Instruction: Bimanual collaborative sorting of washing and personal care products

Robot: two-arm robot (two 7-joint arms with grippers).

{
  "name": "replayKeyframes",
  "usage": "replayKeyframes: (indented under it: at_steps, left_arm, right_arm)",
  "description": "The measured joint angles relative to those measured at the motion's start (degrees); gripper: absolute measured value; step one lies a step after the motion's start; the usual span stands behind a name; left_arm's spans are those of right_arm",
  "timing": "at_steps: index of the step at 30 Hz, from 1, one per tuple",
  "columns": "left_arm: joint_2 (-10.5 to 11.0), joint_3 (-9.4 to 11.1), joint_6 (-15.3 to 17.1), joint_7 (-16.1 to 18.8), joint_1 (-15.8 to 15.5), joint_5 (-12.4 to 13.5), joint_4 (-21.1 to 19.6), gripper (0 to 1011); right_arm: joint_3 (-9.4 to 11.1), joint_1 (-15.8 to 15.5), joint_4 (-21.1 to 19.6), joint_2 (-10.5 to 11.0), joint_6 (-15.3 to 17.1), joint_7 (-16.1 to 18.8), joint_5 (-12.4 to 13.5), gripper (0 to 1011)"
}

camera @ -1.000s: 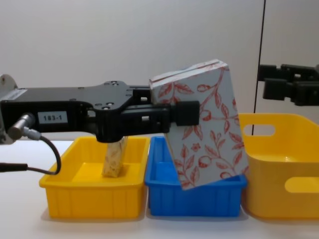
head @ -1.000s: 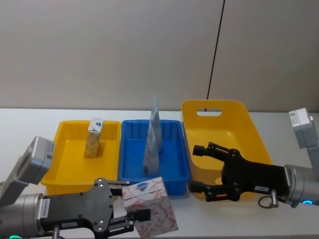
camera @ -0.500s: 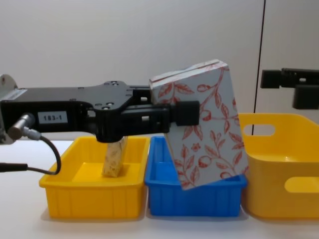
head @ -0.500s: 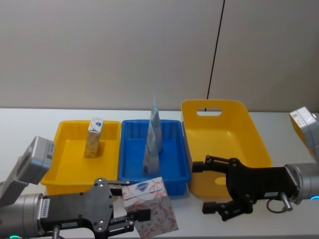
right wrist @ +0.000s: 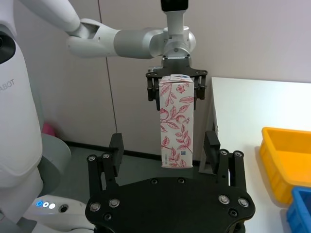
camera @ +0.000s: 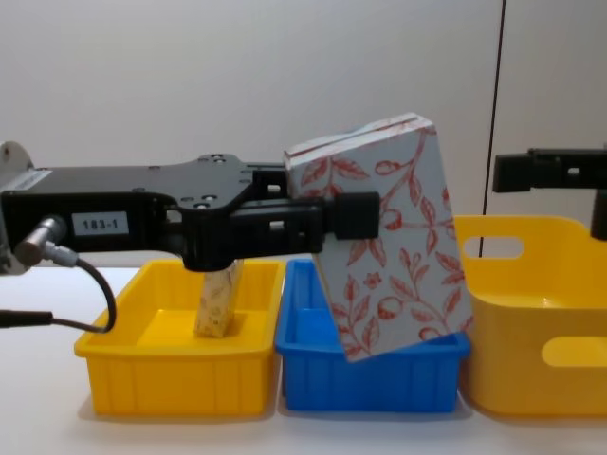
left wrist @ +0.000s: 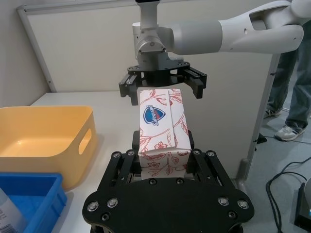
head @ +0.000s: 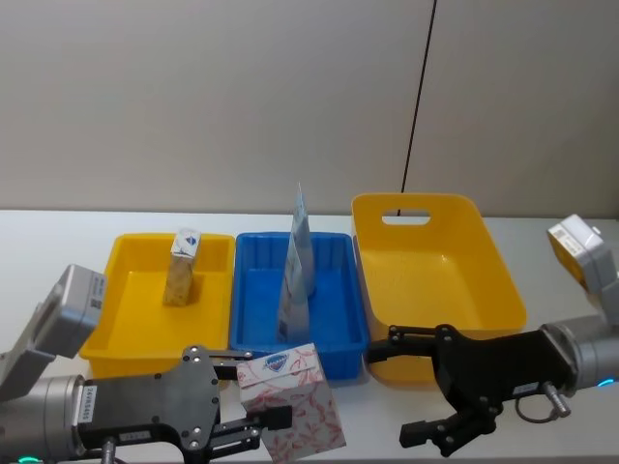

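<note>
My left gripper (head: 274, 394) is shut on a large white pack with red leaf-vine print (head: 293, 404), held tilted above the table's near edge in front of the blue tray (head: 354, 290). From the chest, the pack (camera: 389, 256) hangs off the left gripper (camera: 353, 214). My right gripper (head: 411, 387) is open, level with the pack and a short gap to its right, facing it. In the right wrist view the pack (right wrist: 176, 121) stands ahead of the open right gripper (right wrist: 164, 148). A small cream carton (head: 181, 268) stands in the left yellow tray (head: 108, 333). A pale pouch (head: 297, 266) stands upright in the blue tray.
A deep yellow basket (head: 435, 208) with a handle slot sits right of the blue tray, just behind my right gripper. The three containers stand side by side across the white table (head: 58, 232). A person's legs (left wrist: 291, 97) stand beyond the table's end.
My right gripper has moved from in front of the yellow basket toward the table's near edge. The left gripper and pack have stayed still.
</note>
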Motion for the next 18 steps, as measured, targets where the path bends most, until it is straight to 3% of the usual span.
replayKeyframes:
  at_steps: [18]
  left_arm:
    - [0.0,0.0,0.0,0.0,0.0,0.0,0.0,422]
  right_arm:
    - [-2.14,0.51,0.37,-2.11,-1.06,-1.6,-0.63,1002]
